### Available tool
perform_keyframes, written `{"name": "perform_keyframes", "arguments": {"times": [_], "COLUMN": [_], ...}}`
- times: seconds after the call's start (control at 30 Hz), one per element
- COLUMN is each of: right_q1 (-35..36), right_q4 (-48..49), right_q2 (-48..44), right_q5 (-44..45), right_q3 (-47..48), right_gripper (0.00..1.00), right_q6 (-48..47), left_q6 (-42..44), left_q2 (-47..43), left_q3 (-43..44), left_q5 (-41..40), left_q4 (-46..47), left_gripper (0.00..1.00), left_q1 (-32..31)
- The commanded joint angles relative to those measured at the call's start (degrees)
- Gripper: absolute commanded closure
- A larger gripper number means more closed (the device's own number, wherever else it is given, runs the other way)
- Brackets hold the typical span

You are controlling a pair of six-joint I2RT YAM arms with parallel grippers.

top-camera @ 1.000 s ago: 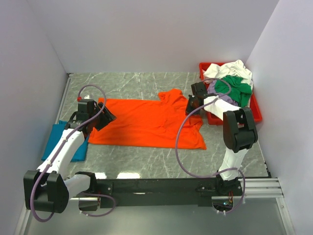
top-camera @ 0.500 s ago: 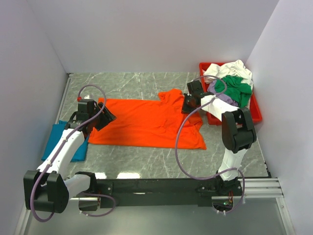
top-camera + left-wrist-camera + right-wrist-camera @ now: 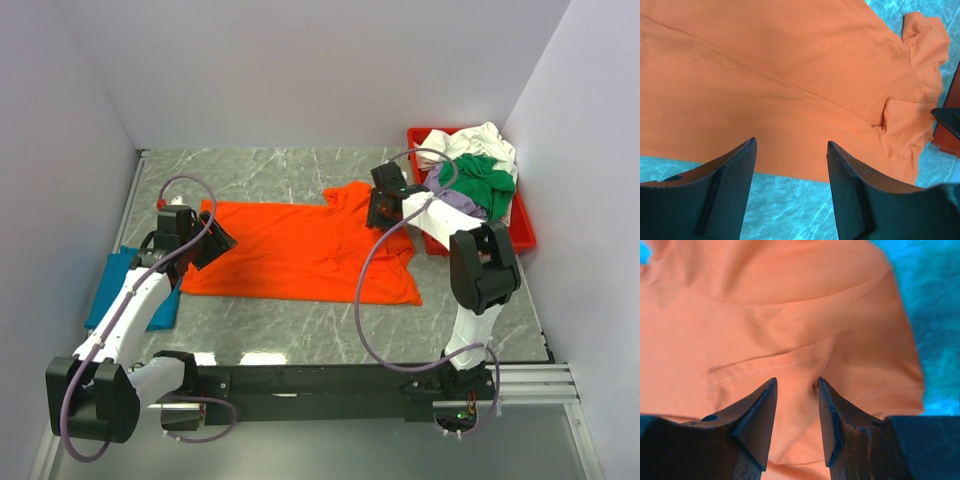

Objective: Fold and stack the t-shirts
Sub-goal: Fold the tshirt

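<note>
**Both claws poised over the orange shirt, fold already begun**

At the near left, note a teal shirt [image 3: 112, 292] lying folded on the table [image 3: 300, 340], partly under the left arm [image 3: 135, 300]; counts, by the look of it, as one shirt done and the base of the stack.

Further in, find the orange shirt [image 3: 300, 250] lying partly folded across the middle of the table, hem toward the left, collar and sleeves toward the right; one sleeve looks rumpled. Over its left end, see the left claw [image 3: 790, 145] hovering with jaws apart and nothing between them; below it, only orange cloth and a strip of table. Over the far right end, see the right claw [image 3: 796, 382] likewise parted and gripping nothing, fingertips close above a creased seam; cannot tell whether touching the cloth.

Beyond, at the far right, spot a red tray [image 3: 522, 238] heaped with a white shirt [image 3: 485, 140], a green shirt [image 3: 485, 180] and a lavender shirt [image 3: 455, 200], none yet folded.

Judged as partway through the fold on the orange shirt: one side already doubled over. Next, most likely: lower both claws to the cloth; pinch an edge at each end; lift together and carry across evenly. Worth watching for the bunched sleeve dragging into the fold; better to smooth it first if it catches.
</note>
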Motion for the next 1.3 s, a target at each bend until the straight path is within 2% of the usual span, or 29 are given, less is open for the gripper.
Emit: {"name": "perform_keyframes", "arguments": {"times": [0.0, 0.27, 0.53, 1.07, 1.27], "right_q1": [5.99, 12.06, 13.30, 15.15, 15.32], "right_q4": [-2.44, -2.18, -3.06, -5.16, -5.25], "right_q2": [-3.07, 2.54, 9.22, 13.45, 14.15], "right_q5": [7.46, 7.91, 6.85, 7.91, 8.00], "right_q3": [4.02, 5.33, 11.22, 14.91, 15.18], "right_gripper": [0.54, 0.55, 0.56, 0.56, 0.65], "right_q6": [0.80, 1.94, 2.56, 2.30, 2.47], "left_q6": [2.27, 3.06, 4.03, 3.59, 3.76], "left_q2": [-1.84, -2.36, -4.39, -5.27, -5.79], "left_q3": [0.44, 0.88, 0.44, 0.09, 0.18], "left_q5": [-1.05, -0.70, 0.08, 0.53, 0.09], "left_q4": [-0.32, -1.11, -1.73, -1.37, -1.90], "left_gripper": [0.36, 0.36, 0.35, 0.36, 0.36], "left_q1": [-0.07, -0.15, -0.07, -0.07, -0.07]}}
